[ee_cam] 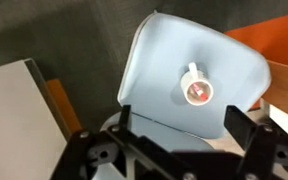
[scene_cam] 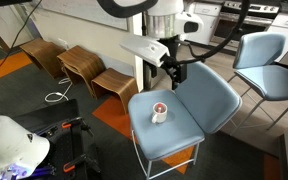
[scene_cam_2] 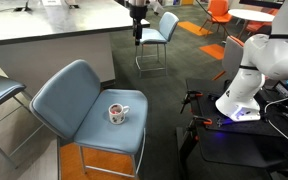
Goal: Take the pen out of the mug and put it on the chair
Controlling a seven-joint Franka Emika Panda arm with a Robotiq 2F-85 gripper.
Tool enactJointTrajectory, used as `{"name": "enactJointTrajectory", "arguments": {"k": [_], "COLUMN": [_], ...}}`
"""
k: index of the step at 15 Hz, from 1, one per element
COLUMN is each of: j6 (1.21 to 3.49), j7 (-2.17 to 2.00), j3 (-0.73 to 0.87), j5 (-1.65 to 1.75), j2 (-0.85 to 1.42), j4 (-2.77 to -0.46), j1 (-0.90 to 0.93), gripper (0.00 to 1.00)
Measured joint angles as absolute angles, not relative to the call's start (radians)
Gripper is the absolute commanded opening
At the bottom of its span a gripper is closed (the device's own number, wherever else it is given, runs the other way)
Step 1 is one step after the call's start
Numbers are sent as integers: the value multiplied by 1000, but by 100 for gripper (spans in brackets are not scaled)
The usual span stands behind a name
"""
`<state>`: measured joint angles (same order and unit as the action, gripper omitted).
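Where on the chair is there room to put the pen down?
The seat is bare all round the mug: between mug and backrest, and out to the front and side edges. Only the spot where the mug stands is taken.

Chair (scene_cam: 184, 105): padded seat and back in smooth, matt blue-grey upholstery; thin legs (scene_cam: 136, 152) of white-painted metal. Mug (ee_cam: 196, 92): smooth white body with a slight gloss, ceramic in look. Stools (scene_cam: 79, 62): bent plywood, satin brown finish. Floor (ee_cam: 84, 30): dark grey carpet, rough and matt. Gripper (ee_cam: 177, 118): hard black parts, matt.
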<state>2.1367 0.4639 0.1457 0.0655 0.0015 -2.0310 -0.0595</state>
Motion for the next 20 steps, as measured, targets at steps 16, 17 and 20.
{"name": "enactJointTrajectory", "arguments": {"k": [16, 17, 20], "j6": [2329, 2329, 2329], "j7": [1208, 1228, 1250], "j3": [-115, -126, -144], "j5": [-190, -198, -203], "j2": [517, 541, 598], "j4": [-1824, -1814, -1783], "j1": [-169, -178, -191], "gripper": [100, 100, 100]}}
